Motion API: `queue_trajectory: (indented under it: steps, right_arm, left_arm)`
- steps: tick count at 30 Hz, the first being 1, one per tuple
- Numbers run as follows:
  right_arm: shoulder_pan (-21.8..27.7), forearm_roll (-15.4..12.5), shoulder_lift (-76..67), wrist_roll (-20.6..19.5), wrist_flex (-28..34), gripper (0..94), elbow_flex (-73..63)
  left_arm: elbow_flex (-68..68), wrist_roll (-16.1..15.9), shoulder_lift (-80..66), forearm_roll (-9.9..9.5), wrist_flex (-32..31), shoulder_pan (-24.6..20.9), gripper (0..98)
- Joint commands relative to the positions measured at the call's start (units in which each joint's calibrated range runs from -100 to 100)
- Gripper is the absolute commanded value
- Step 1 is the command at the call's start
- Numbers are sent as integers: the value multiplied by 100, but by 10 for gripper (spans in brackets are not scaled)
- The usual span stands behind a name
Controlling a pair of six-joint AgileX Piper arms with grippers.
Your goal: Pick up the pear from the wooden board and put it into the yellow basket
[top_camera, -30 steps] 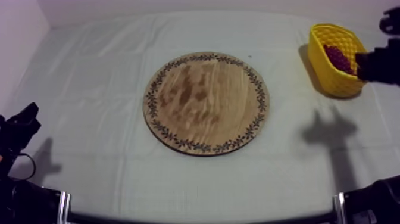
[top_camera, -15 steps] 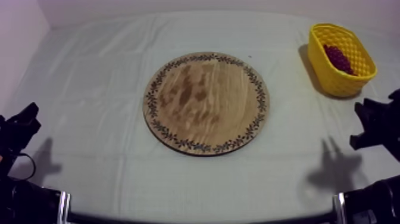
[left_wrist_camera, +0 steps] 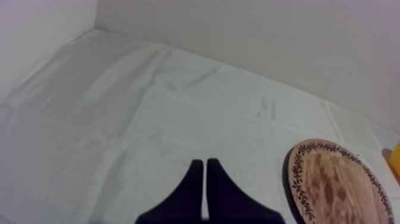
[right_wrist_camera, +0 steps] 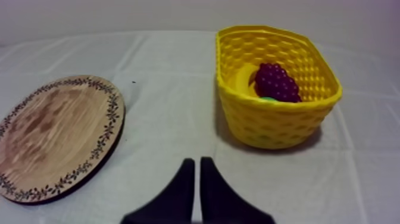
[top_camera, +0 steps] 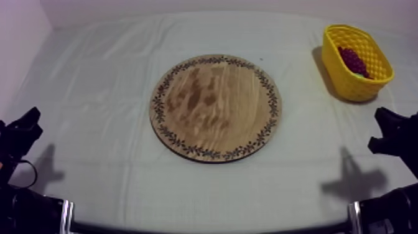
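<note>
The right gripper [right_wrist_camera: 194,161] has its two black fingers pressed together on nothing, well above the cloth [right_wrist_camera: 161,125] and pointing between the wooden board [right_wrist_camera: 53,134] and the yellow basket [right_wrist_camera: 280,128]. The left gripper [left_wrist_camera: 205,162] is likewise closed and empty; in the top view it sits at the lower left of the frame.

The board, at the centre of the top view, is bare. The basket stands at the upper right and holds grapes [right_wrist_camera: 277,82] and a pale banana [right_wrist_camera: 243,80]. A green sliver under the grapes is probably the pear [right_wrist_camera: 269,99], so the task looks done.

I judge the pear light, stiff and smooth, likely to slip. It is best held across its wide belly, not the tapering neck.
</note>
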Motion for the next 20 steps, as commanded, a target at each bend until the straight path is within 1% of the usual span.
queue_trajectory:
  steps: [1,4,7,20]
  right_arm:
    - [-6,43,-3,157,-4,6,0]
    - [-7,61,-6,386,-5,6,3]
    - [-7,67,-8,516,-5,6,4]
    - [-8,71,-8,554,-6,6,4]
  left_arm:
    - [0,-1,0,-2,-1,1,1]
    - [0,-1,0,-2,-1,1,1]
    - [0,-1,0,-2,-1,1,1]
    - [0,-1,0,-2,-1,1,1]
